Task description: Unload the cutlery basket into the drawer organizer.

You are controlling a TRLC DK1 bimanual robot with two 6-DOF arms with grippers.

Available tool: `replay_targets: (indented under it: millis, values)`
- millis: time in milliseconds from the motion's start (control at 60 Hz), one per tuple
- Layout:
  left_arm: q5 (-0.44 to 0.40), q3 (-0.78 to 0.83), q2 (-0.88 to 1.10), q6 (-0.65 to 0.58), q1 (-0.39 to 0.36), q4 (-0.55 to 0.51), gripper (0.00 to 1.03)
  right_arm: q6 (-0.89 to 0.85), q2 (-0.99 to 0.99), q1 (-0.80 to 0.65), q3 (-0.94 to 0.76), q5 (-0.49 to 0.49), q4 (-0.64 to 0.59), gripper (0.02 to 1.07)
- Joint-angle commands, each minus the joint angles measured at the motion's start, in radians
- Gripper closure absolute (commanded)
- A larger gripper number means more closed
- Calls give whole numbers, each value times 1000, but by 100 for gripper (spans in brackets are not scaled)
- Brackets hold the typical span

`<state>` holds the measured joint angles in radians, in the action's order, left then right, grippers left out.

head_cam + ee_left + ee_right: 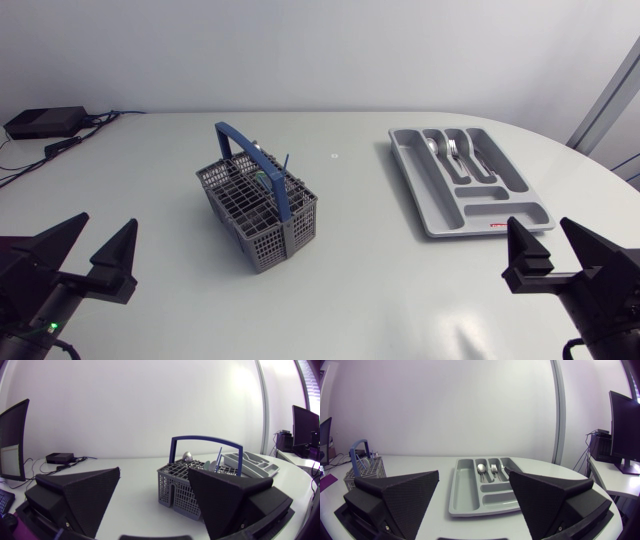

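A grey cutlery basket with a blue handle stands mid-table; cutlery pokes up inside it, a spoon bowl and a blue stick among it. The grey drawer organizer lies at the right, with a spoon and a fork in its long compartments. My left gripper rests open at the near left, well short of the basket. At the near right my right gripper is open too, just in front of the organizer. Neither holds anything.
A black box with cables sits at the table's far left corner. A small round mark shows on the tabletop between basket and organizer.
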<state>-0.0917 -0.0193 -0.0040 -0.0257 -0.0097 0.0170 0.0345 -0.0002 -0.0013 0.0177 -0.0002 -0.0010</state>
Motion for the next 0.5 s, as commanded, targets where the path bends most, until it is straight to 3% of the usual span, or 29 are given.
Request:
replay_targets:
  millis: [0, 483]
  values:
    - [9, 21, -7, 23, -1, 1, 4, 28, -6, 6, -19, -3, -5, 6]
    - [9, 21, -7, 23, -3, 0, 4, 28, -6, 14, -19, -4, -5, 6]
